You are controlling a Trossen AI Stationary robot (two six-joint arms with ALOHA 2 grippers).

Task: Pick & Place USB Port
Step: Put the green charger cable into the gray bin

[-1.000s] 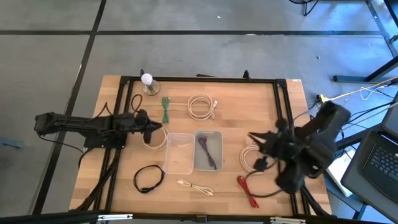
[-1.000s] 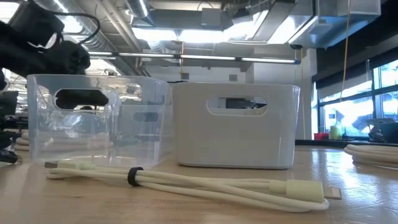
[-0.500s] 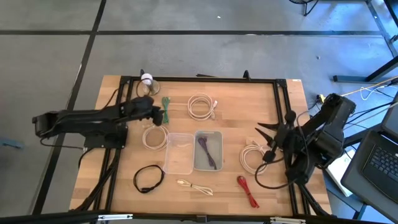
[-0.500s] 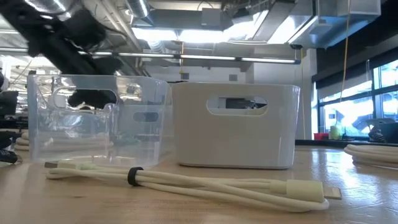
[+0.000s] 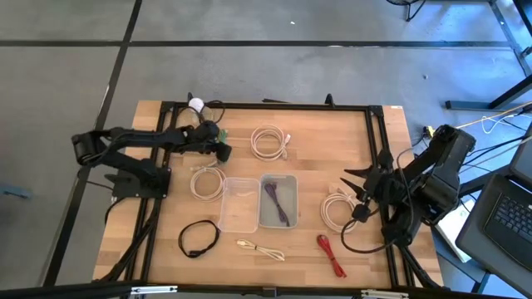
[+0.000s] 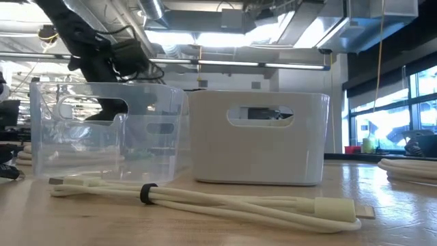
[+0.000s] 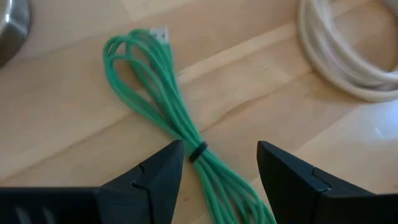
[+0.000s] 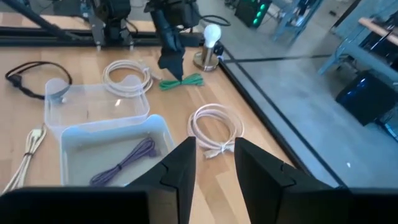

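Note:
A green cable bundle (image 7: 163,87) tied with a black band lies flat on the wooden table (image 5: 332,133), toward its far left. My left gripper (image 7: 217,165) hangs open just over it, one finger on either side of the band; in the high view it (image 5: 222,151) covers most of the cable (image 5: 220,134). A purple cable (image 5: 277,202) lies in the white bin (image 5: 296,203). My right gripper (image 8: 214,158) is open, raised above a white cable coil (image 5: 335,212) at the right.
A clear bin (image 5: 223,203) stands left of the white one. Around them lie more white coils (image 5: 269,141) (image 5: 206,181), a black cable (image 5: 199,238), a cream cable (image 6: 205,198) and a red cable (image 5: 331,255). A bulb on a metal base (image 5: 197,106) stands at the far left.
My left gripper has gone from over the white coil beside the clear bin toward the table's far edge and now hangs over the green cable. My right arm has drawn back a little toward the right edge.

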